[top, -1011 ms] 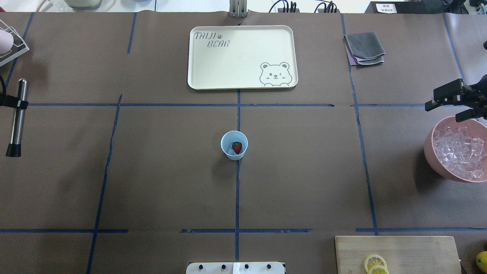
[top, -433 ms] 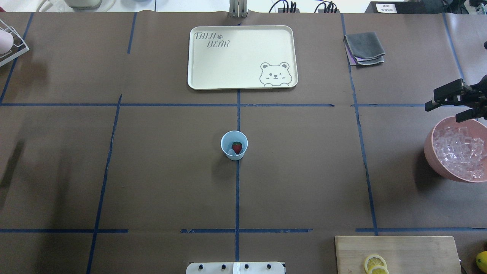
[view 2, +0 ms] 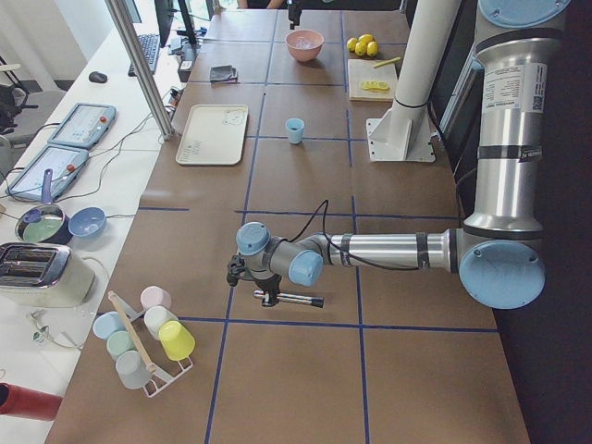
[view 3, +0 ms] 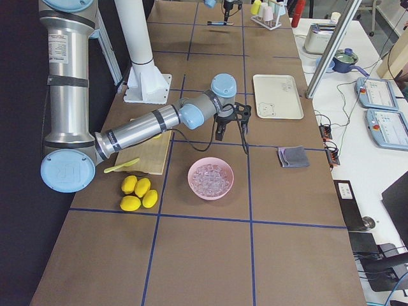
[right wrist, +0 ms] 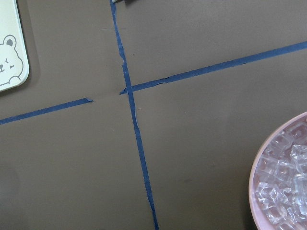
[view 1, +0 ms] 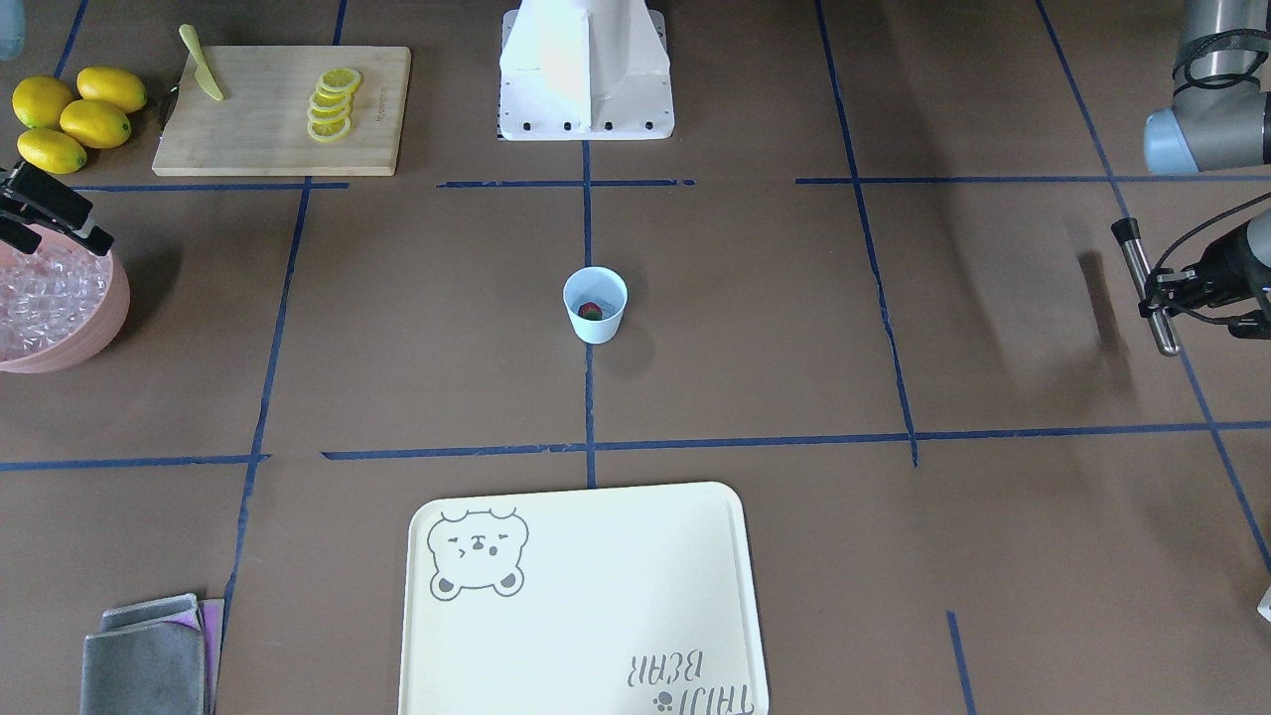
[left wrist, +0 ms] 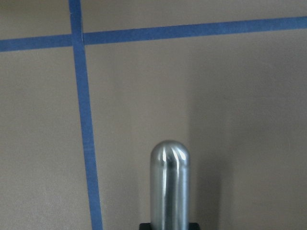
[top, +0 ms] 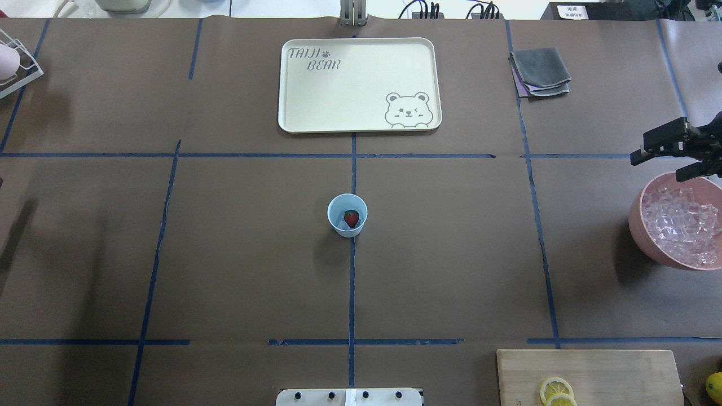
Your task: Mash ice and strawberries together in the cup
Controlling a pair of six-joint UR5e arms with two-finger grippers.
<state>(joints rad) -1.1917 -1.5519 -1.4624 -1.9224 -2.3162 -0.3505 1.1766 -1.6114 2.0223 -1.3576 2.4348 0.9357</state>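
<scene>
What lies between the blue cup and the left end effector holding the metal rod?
Only bare brown table and one blue tape line between cup and left end effector; front-facing view shows it.

Silver-grey tubular arms (view 2: 388, 250) wore pale-blue round joint caps (view 2: 499, 275), with a thin black cable (view 2: 317, 208) alongside. The white pedestal (view 1: 586, 70), top centre, showed dark bolts. The right end effector (top: 657, 168) was black.

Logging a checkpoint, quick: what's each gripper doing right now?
Left gripper: shut on the metal muddler.
Right gripper: open, holding nothing.
</scene>
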